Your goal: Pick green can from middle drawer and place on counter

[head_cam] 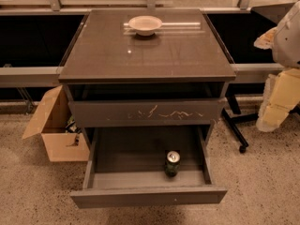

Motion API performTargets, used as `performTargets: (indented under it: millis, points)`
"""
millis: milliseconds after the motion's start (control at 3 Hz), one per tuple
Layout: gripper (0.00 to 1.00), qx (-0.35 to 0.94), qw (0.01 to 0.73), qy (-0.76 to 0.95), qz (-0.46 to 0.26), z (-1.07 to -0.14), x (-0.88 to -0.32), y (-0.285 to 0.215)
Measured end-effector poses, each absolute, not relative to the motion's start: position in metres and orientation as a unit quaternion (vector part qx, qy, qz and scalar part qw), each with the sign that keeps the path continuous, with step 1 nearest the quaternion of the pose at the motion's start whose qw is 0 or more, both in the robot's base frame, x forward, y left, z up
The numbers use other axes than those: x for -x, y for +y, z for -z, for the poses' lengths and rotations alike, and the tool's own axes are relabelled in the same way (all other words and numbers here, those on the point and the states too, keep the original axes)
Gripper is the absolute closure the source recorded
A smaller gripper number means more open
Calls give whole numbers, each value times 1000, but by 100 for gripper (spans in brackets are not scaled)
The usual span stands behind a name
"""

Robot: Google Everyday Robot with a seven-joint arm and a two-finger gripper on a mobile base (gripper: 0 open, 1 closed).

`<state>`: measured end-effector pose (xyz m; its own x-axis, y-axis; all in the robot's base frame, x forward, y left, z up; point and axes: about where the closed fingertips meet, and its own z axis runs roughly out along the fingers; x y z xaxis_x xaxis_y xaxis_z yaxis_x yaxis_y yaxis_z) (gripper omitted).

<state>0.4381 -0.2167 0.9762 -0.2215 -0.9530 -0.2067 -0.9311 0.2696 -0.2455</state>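
Note:
The green can point(172, 163) stands upright in the open middle drawer point(140, 179), near its front right, silver top showing. The drawer is pulled far out, and its plain front panel point(149, 197) faces me. The counter point(147, 48) is the glossy dark top of the cabinet. My arm hangs at the right edge of the view, and its pale gripper point(277, 102) is well to the right of the cabinet, above floor level and far from the can. It holds nothing that I can see.
A white bowl point(145, 25) sits at the back middle of the counter. The top drawer front point(146, 112) with pale scratches is slightly out above the can. An open cardboard box point(56, 128) stands on the floor at the left. A chair base point(236, 130) is at the right.

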Motion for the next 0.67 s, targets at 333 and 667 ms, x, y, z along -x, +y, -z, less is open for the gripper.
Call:
performTargets:
  millis: [333,667]
  points:
    - [0,603,159,781,34,-976,-438,-217]
    - [0,615,181,767,19,-964,-444,-210]
